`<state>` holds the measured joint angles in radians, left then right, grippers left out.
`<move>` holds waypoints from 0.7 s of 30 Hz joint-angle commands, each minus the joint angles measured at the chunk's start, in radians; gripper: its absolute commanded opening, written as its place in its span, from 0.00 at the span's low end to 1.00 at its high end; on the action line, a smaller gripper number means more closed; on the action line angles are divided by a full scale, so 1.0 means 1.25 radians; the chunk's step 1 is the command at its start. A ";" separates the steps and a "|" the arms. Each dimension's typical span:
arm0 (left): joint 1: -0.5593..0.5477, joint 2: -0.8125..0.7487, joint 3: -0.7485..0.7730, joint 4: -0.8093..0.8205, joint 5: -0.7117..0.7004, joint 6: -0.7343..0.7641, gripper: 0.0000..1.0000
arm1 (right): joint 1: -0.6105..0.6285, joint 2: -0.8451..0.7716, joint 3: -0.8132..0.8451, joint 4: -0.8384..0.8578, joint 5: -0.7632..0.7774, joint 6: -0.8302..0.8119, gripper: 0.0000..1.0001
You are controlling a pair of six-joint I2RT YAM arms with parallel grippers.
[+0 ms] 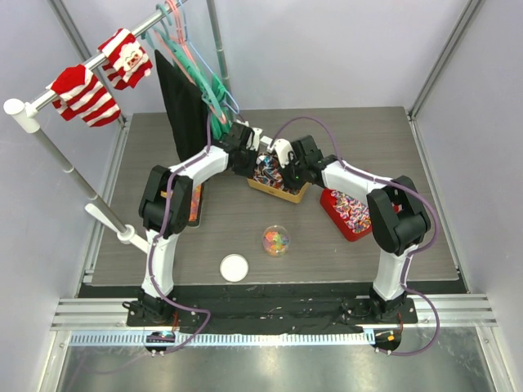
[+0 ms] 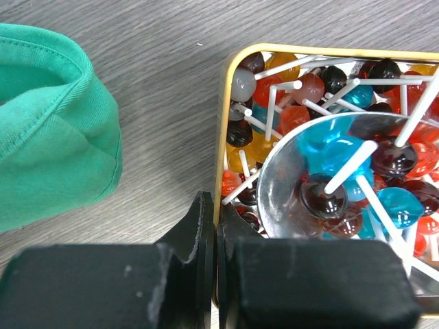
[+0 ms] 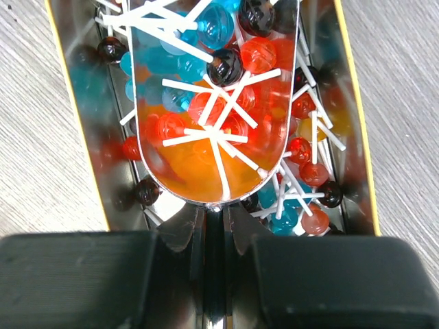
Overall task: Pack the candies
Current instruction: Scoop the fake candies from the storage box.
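A yellow-rimmed metal tin [image 1: 288, 194] at the back middle holds many lollipops [image 2: 274, 110] with white sticks. My left gripper [image 2: 216, 219] is shut on the tin's rim [image 2: 222, 130]. My right gripper [image 3: 218, 216] is shut on the handle of the silver scoop [image 3: 199, 181], which lies in the tin loaded with blue, red and dark lollipops [image 3: 219, 68]. The scoop also shows in the left wrist view [image 2: 281, 185]. Bright gummy candies fill a small clear cup [image 1: 275, 239] at the front middle. Striped-wrapper candies lie in a red tray [image 1: 347, 214] on the right.
A white lid [image 1: 234, 268] lies near the front. An orange tray [image 1: 194, 204] sits under the left arm. A clothes rail [image 1: 90, 69] with striped socks, hangers and a black garment [image 1: 181, 98] stands at the back left. A green cloth [image 2: 48, 123] hangs beside the tin.
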<state>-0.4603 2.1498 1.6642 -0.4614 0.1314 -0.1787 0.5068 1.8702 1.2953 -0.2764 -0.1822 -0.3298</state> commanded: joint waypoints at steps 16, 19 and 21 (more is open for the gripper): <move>0.000 -0.032 0.033 0.043 -0.003 0.057 0.00 | 0.007 0.008 0.084 0.084 0.117 0.063 0.01; 0.000 -0.034 0.035 0.041 -0.016 0.064 0.00 | 0.007 -0.003 0.090 0.065 0.114 0.050 0.01; 0.000 -0.034 0.035 0.039 -0.034 0.069 0.00 | 0.006 -0.014 0.087 0.055 0.111 0.042 0.01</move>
<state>-0.4603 2.1498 1.6642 -0.4625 0.1028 -0.1028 0.5095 1.8793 1.3598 -0.2337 -0.0517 -0.2768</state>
